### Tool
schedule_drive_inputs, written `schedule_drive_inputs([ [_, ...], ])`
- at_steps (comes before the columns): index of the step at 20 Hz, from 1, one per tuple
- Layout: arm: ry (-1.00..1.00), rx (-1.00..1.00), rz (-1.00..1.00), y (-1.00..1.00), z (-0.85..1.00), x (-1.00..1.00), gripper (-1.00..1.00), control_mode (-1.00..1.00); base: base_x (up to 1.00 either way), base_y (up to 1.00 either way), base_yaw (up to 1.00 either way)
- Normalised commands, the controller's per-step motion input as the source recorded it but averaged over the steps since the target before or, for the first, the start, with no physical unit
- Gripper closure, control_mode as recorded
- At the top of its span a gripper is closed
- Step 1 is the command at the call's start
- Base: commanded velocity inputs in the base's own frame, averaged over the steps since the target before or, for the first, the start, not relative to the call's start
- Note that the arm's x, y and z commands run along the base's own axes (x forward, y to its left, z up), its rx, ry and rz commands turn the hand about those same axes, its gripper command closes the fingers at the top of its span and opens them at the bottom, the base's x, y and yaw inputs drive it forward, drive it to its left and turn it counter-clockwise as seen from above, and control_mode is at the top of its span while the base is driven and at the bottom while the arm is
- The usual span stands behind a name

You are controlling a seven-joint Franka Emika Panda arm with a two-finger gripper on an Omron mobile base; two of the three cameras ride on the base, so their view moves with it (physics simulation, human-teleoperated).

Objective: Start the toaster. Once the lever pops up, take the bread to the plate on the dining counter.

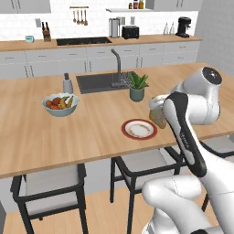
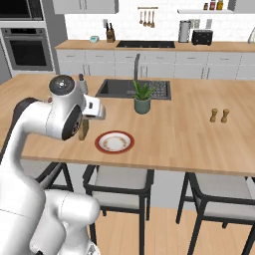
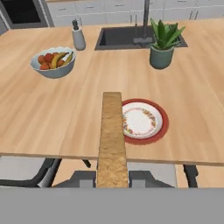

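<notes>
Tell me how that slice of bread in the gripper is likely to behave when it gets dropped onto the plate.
The bread juts straight out edge-on from the gripper without sagging, so it is probably stiff and light. Thin and flat, it should land without rolling, though it might tip either way off its edge. The plate looks clearly wider than the slice, so the bread should fit inside the rim.

White tiled wall, pale grey cabinets, black-framed stools on wood floor
</notes>
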Motion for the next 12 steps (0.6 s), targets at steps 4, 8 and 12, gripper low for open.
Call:
schedule_drive_inputs([
  [4,0.11,0.13,0.34,-0.01,-0.56,0.99,1.00,-1.00,0.00,0.00,0.00],
  [8,0.04,0.09,0.13,0.00,-0.56,0.93,1.00,-1.00,0.00,0.00,0.00],
  [12,0.12,0.08,0.00,0.00,-0.45,0.65,1.00,-1.00,0.00,0.00,0.00],
])
